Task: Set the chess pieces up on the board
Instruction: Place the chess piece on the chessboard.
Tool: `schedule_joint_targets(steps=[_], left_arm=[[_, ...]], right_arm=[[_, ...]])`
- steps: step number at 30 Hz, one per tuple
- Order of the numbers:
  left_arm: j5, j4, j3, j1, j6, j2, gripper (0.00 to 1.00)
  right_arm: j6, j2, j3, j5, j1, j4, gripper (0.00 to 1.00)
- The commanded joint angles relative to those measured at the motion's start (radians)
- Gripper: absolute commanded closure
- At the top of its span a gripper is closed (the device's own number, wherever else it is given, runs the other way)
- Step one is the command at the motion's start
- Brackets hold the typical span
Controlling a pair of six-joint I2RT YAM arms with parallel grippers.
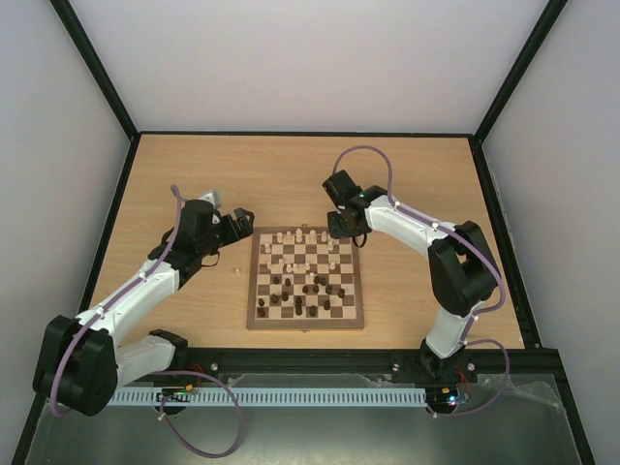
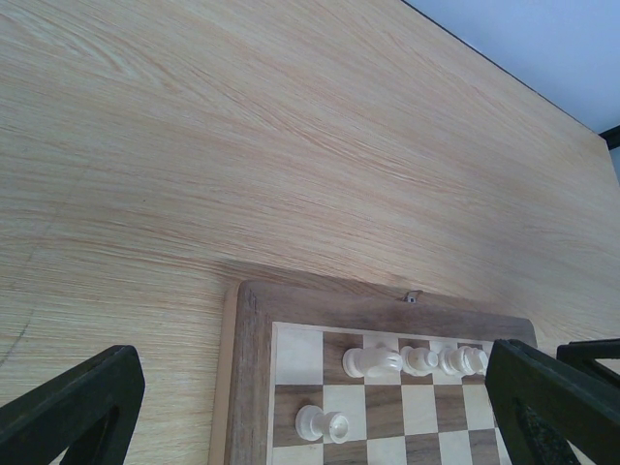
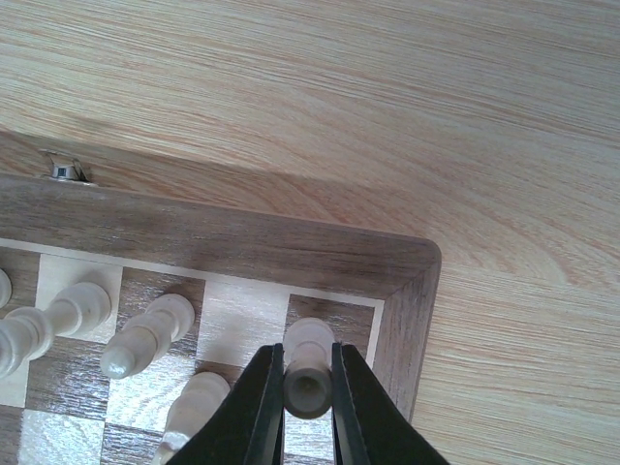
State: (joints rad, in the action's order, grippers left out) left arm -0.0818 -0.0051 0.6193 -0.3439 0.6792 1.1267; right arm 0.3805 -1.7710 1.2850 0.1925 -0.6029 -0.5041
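The right gripper is clamped on a cream piece, poised at the corner square under its fingers; whether the base touches, I cannot tell; lower it straight, centre it, then let go and lift vertically, since neighbouring pieces stand just beside; the board frame lies just beyond; far across, the left gripper hangs spread wide, empty.

The tabletop is pale, matt wood grain. The board is smooth satin wood with a small shiny metal clasp on its border. At its corner, a faintly glossy turned-wood cream chess piece sits between the right end effector's matt black plastic fingers.
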Motion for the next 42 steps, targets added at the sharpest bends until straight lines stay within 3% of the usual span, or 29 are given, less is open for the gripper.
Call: schedule_joint_targets(steps=[1,34,39,42], left_arm=[[0.009,0.015,-0.001,-0.003,0.000,0.004,0.01],[0.008,0.013,-0.001,-0.004,-0.001,-0.003,0.01],[0.008,0.013,-0.001,-0.003,-0.001,-0.002,0.00],[0.008,0.013,-0.002,-0.003,-0.001,-0.002,0.00]], right_arm=[[-0.009,-0.008,-0.021,0.019,-0.006,-0.053,0.88],[-0.009,-0.034,-0.029,0.015,-0.006,-0.012,0.83],[-0.008,-0.013,-0.033,0.008,-0.006,-0.016,0.67],[-0.006,0.010,-0.031,0.006,-0.006,-0.020,0.65]])
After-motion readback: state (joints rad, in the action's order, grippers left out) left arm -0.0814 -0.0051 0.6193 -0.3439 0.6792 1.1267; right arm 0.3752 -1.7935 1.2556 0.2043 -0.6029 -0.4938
